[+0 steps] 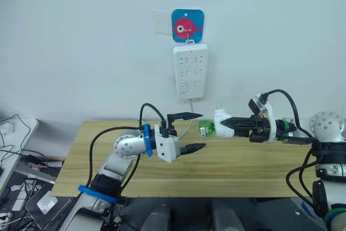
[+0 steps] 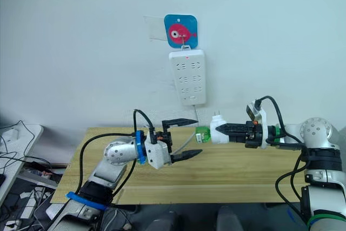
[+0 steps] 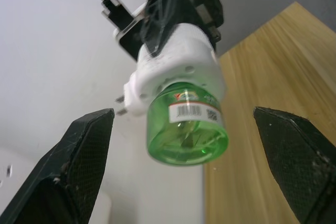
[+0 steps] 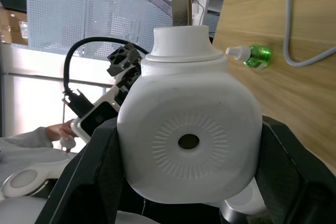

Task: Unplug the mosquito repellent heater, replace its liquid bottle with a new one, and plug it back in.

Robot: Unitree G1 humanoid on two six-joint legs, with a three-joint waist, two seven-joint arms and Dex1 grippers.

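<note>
My right gripper (image 1: 226,124) is shut on the mosquito repellent heater (image 1: 220,121), a small white rounded unit held sideways above the table. Its prongs point up toward the wall. A green liquid bottle (image 1: 205,129) sticks out of the heater toward my left gripper (image 1: 203,130). That gripper is open, and its fingers (image 3: 79,156) stand wide on either side of the bottle's base (image 3: 188,129) without touching it. In the right wrist view the heater's vent hole (image 4: 188,141) faces the camera. A second green bottle (image 4: 254,56) with a white tip lies on the wood.
A white power strip (image 1: 190,71) hangs on the wall under a blue fish hook plate (image 1: 187,25), its cable (image 4: 299,51) trailing onto the wooden table (image 1: 243,160). A person's hand and sleeve (image 4: 31,140) show beyond the table. Cables and clutter lie on the floor at the left.
</note>
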